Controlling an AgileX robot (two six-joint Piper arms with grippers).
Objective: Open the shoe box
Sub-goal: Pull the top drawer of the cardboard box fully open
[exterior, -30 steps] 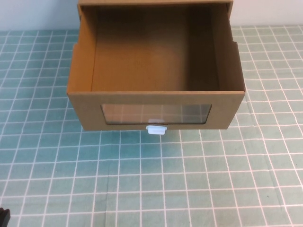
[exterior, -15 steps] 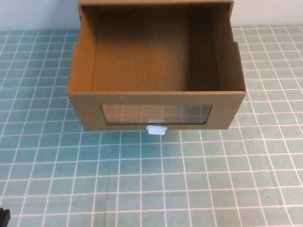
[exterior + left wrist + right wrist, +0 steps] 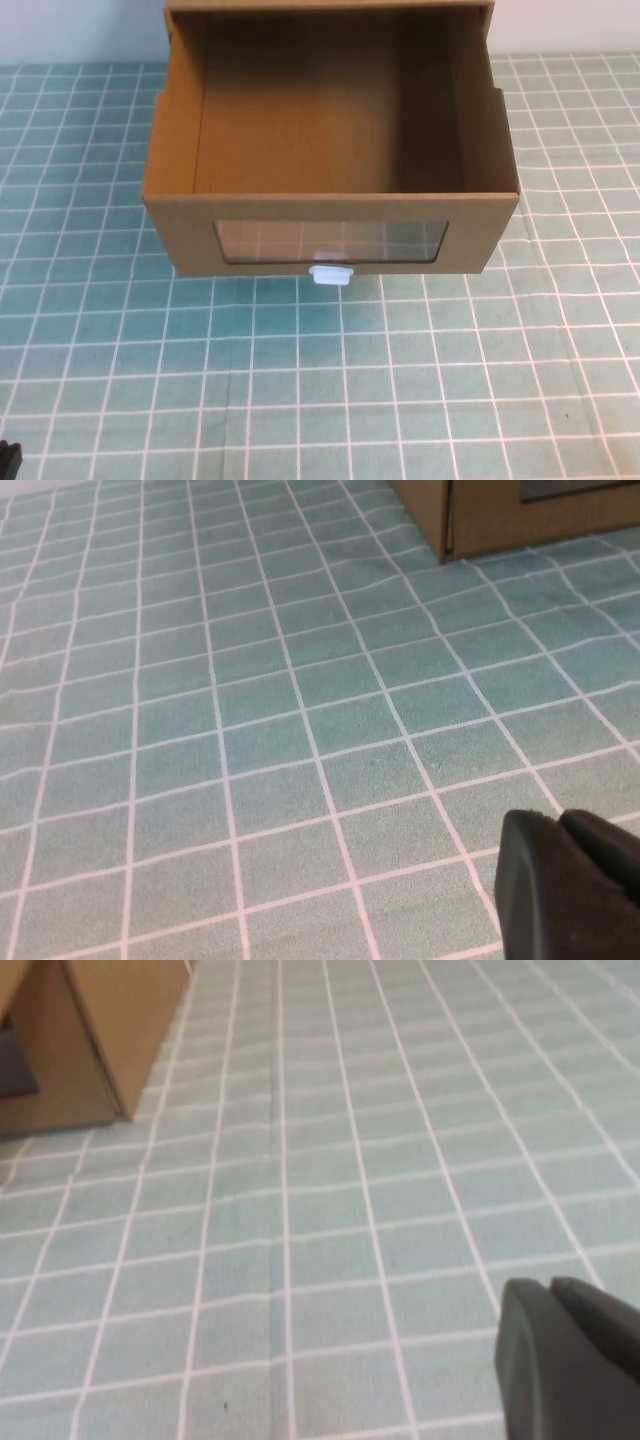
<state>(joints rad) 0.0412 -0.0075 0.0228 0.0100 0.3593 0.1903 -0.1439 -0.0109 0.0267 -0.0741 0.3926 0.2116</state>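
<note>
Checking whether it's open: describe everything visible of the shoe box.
The brown cardboard shoe box is a drawer type, its drawer pulled out toward the robot, empty, upright on the green checked cloth. The front has a clear window and a small white pull tab. The left gripper and right gripper, both shut, sit apart from it.

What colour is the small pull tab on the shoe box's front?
The pull tab is white; the high view shows it best.
</note>
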